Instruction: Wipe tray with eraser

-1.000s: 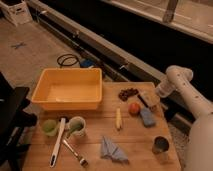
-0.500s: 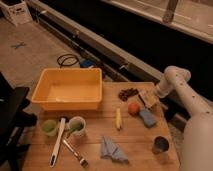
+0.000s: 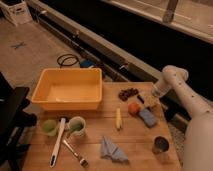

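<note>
The yellow tray [image 3: 50, 103] stands empty at the back left of the wooden table. My open gripper is at the back right of the table. My gripper [image 3: 151, 98] at the end of the white arm [image 3: 172, 80] is a little above the table. The tray is well to the left of the gripper.
Dark grapes [image 3: 128, 93], an orange fruit [image 3: 133, 108] and a blue sponge [image 3: 148, 118] lie close to the gripper. A banana [image 3: 118, 119], a blue cloth [image 3: 112, 150], a dark cup [image 3: 160, 145], two green cups [image 3: 76, 125], a white brush [image 3: 57, 142] and a fork [image 3: 75, 152] lie in front.
The arm has reached a little to the left, with the gripper still a little above the table. Nothing else on the table has moved.
</note>
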`<act>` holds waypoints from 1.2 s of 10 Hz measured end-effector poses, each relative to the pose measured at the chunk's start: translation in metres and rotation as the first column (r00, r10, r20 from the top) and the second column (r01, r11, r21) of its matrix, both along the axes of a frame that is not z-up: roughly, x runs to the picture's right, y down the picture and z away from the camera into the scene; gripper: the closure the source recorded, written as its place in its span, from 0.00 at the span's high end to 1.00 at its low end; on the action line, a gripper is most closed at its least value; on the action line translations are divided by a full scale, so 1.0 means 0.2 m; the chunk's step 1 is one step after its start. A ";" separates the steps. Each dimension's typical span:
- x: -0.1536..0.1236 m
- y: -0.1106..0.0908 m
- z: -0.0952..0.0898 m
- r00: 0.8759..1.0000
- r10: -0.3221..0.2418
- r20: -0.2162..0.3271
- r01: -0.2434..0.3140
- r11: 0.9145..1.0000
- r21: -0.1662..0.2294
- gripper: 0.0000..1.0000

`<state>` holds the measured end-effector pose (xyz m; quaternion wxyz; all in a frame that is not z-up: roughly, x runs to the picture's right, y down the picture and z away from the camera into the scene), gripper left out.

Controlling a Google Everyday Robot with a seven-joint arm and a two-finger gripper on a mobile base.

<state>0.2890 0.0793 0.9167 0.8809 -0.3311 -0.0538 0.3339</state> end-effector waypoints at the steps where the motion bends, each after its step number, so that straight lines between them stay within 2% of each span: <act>1: -0.01 -0.01 -0.01 1.000 -0.009 0.003 0.009 1.000 0.008 0.65; 3: -0.02 0.00 -0.03 1.000 -0.031 0.000 0.031 0.999 0.013 0.65; 9: -0.01 0.01 0.01 0.997 -0.061 -0.036 0.062 0.998 0.011 0.65; 12: 0.00 -0.05 -0.01 0.997 -0.064 -0.049 0.066 0.997 0.047 0.65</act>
